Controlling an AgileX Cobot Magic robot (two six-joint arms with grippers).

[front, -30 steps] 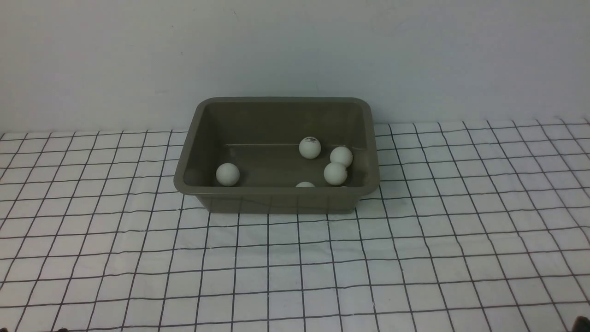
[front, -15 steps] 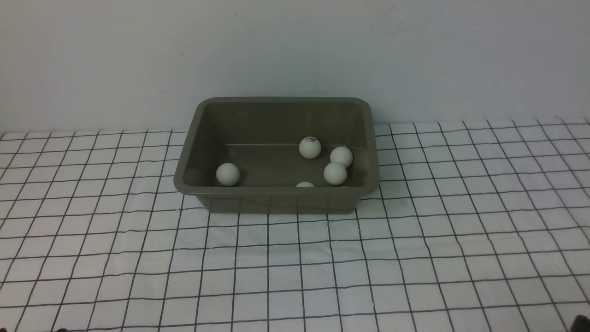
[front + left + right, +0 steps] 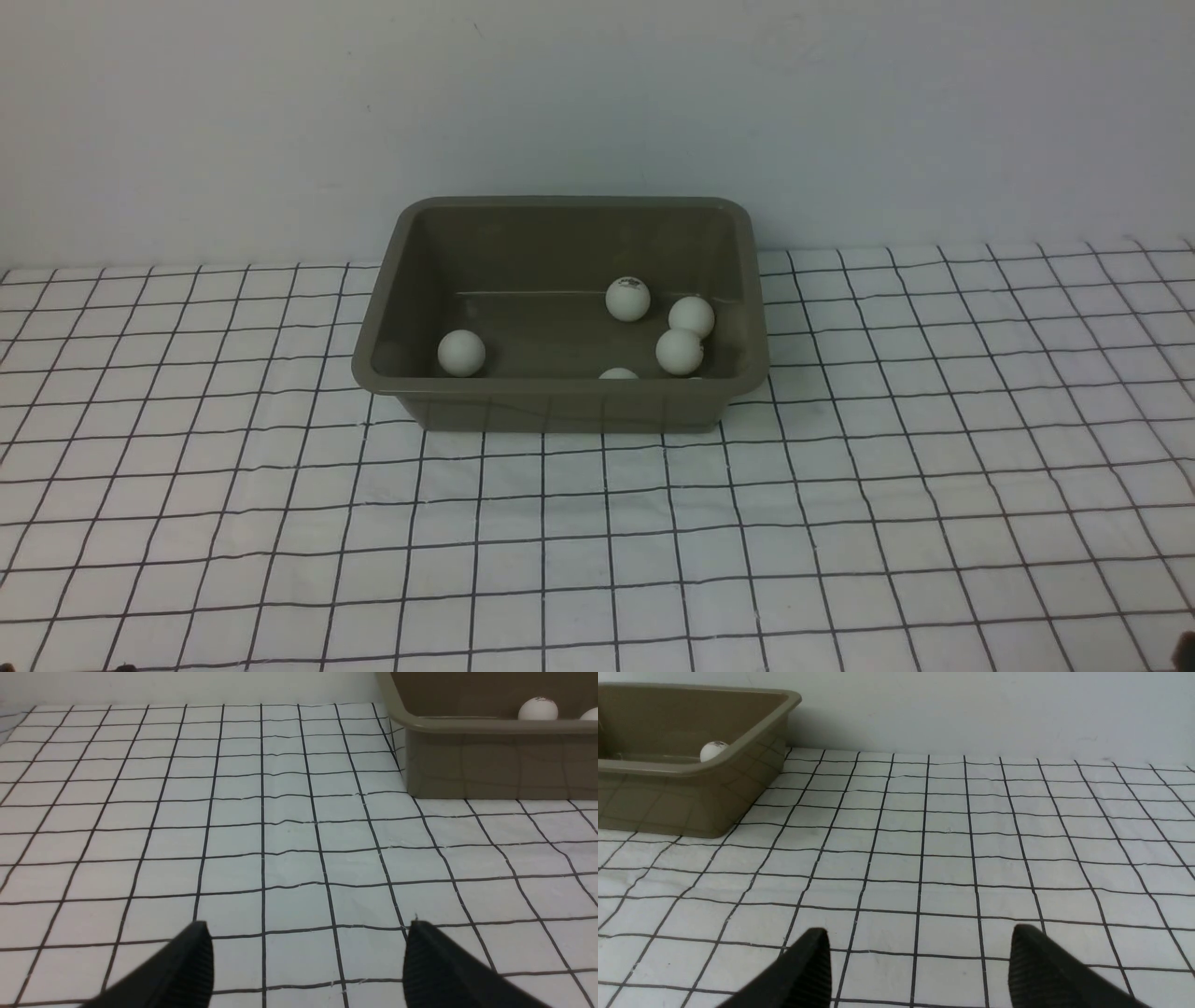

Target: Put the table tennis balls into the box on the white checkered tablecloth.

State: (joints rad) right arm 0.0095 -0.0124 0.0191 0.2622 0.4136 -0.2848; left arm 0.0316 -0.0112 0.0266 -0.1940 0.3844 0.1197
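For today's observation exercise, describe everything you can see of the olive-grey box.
The box is an olive-grey rectangular tub, apparently smooth plastic, with rounded corners, a flared rim and sloping walls. It stands upright and open-topped on the white checkered tablecloth, close to the back wall. Inside lie table tennis balls: four show whole, a fifth peeks over the near rim. Neither gripper touches it.

1. A small dark printed mark is showing on top of one table tennis ball lying in the box, but it is too small and blurred to read.
2. The same kind of mark is showing on a ball in each wrist view, equally unreadable.
3. No other text is showing anywhere.
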